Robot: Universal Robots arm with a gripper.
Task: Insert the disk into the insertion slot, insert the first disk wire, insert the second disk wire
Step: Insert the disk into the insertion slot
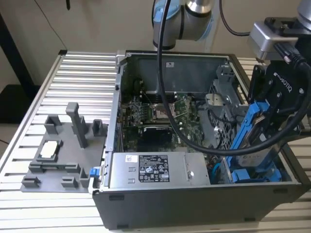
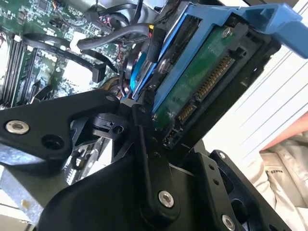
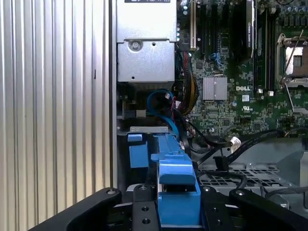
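Note:
My gripper (image 1: 266, 127) is shut on the disk (image 1: 247, 132), a drive in a bright blue carrier frame. I hold it steeply tilted over the front corner of the open computer case at the exterior view's right. Its lower end dips toward the insertion slot (image 1: 228, 167), the bay where another blue-framed drive (image 1: 260, 175) lies. In the second wrist view the disk (image 2: 202, 82) shows its green board and connector end between my black fingers (image 2: 144, 144). The first wrist view looks along the blue carrier (image 3: 175, 178) toward the bay below, with a looped blue wire (image 3: 156, 96) beyond it.
A grey power supply box (image 1: 146, 170) fills the case's front. The green motherboard (image 1: 155, 116) lies behind it. A thick black cable (image 1: 194, 141) hangs across the case from the arm. A grey fixture (image 1: 63, 155) stands on the ribbed table (image 1: 73, 87) at the exterior view's left.

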